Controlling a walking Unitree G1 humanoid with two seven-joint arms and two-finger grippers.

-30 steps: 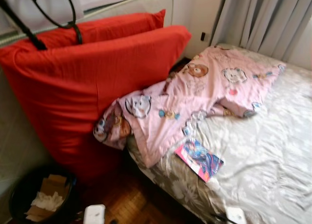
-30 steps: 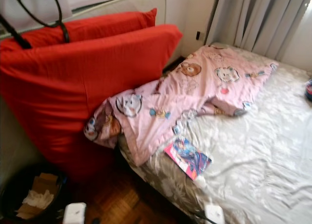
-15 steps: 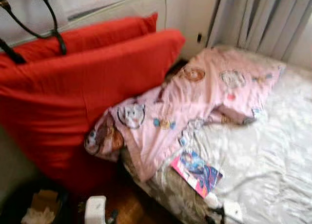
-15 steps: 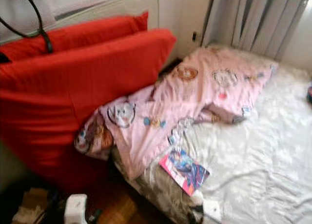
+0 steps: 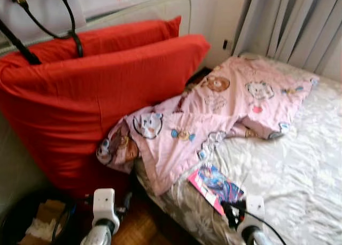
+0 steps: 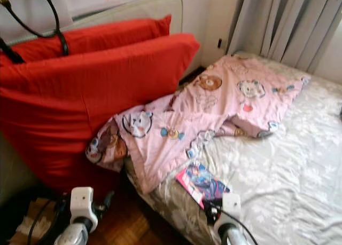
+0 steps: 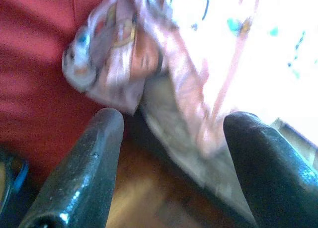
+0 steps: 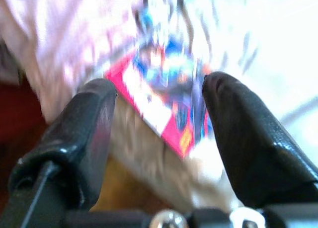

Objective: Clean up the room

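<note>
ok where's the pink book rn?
Head views: the pink book lies near the bed's front edge, just below the pink blanket, right in front of the right gripper.

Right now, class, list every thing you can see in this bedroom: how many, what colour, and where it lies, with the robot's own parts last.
Cushions: two, red, standing against the headboard left of the bed.
Blanket: one, pink with cartoon animals, crumpled across the bed, one corner hanging over the edge.
Book: one, pink and blue cover, flat near the bed's edge.
Sheet: one, white with a pale pattern, covering the bed.
Curtains: grey, behind the bed.
Bin: one, black, holding cardboard and paper, on the wooden floor.
Left gripper: fingers open, toward the hanging blanket corner.
Right gripper: fingers open, toward the book.
</note>
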